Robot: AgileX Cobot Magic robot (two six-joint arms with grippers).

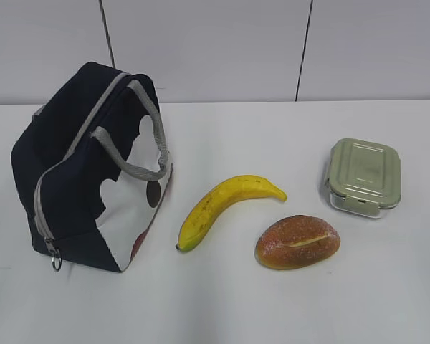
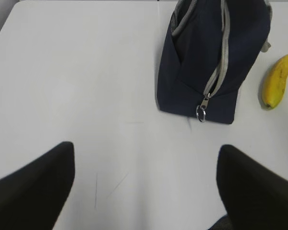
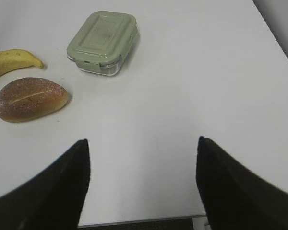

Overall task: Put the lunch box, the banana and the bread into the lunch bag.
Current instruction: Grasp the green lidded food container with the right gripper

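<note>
The navy lunch bag (image 1: 86, 172) (image 2: 213, 57) stands open at the table's left, its ring pull (image 2: 200, 113) hanging at the near corner. To its right lies the yellow banana (image 1: 226, 208) (image 2: 278, 79) (image 3: 12, 61). The brown bread (image 1: 297, 242) (image 3: 31, 99) rests just in front of the banana's tip. The green-lidded lunch box (image 1: 363, 176) (image 3: 103, 41) sits lid-on at the far right. My left gripper (image 2: 146, 148) hovers open over bare table short of the bag. My right gripper (image 3: 143, 143) is open near the front table edge, well short of the bread and box. Neither arm shows in the exterior view.
The white table (image 1: 272, 136) runs back to a pale panelled wall (image 1: 215, 43). Its front edge (image 3: 144, 219) lies directly under my right gripper, and its right edge (image 3: 278, 48) is well away from the lunch box.
</note>
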